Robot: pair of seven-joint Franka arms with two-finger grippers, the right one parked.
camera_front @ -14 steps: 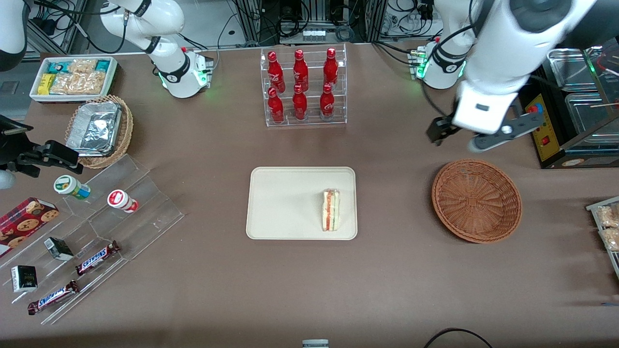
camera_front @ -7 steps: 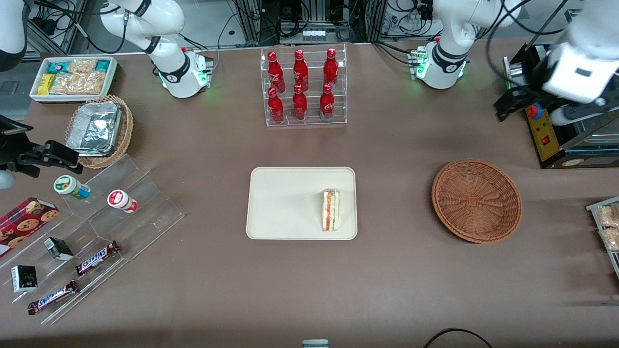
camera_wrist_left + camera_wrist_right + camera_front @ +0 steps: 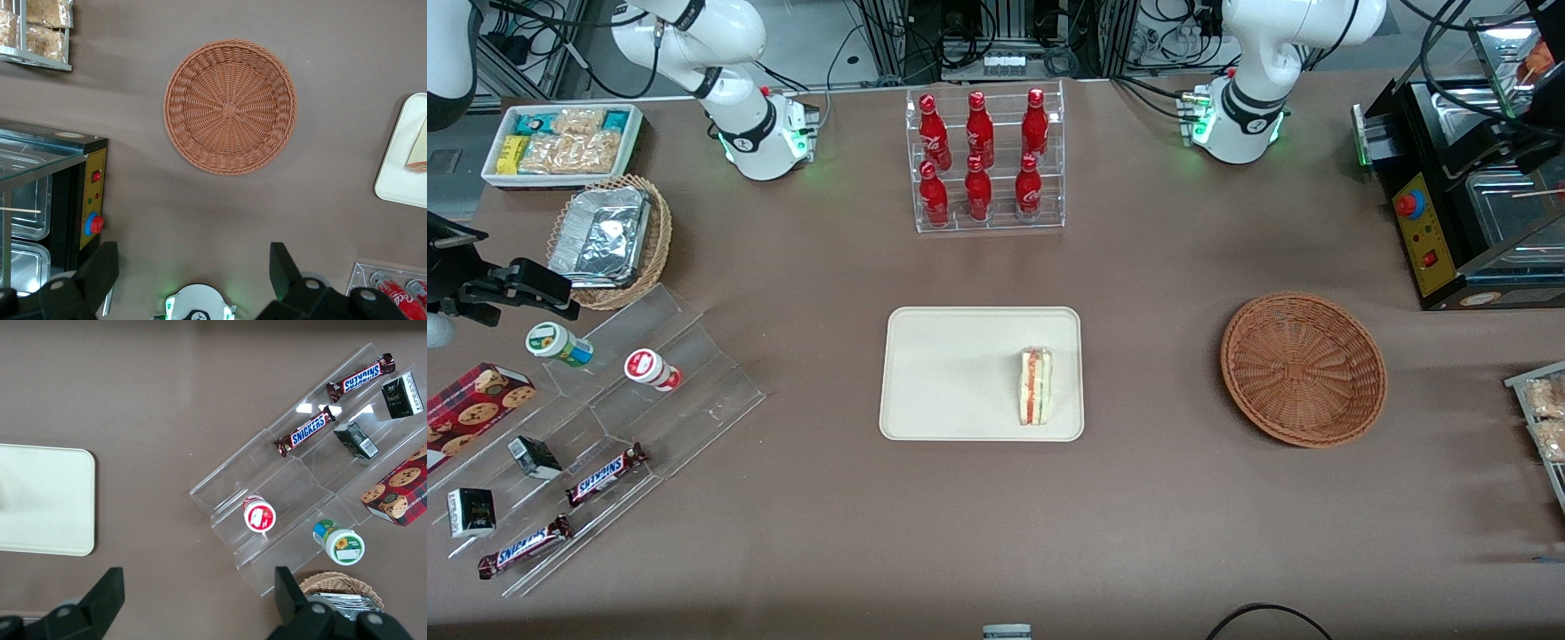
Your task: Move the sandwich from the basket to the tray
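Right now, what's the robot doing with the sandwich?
Nothing at the moment. The sandwich lies on the cream tray, and the woven basket it was meant to leave holds nothing. The left arm's gripper is open and holds nothing, high above the table near the basket, toward the working arm's end. So the job looks finished.

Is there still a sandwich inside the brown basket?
No, the basket holds nothing; the sandwich lies on the tray, and the open end effector hangs high above the table, empty.
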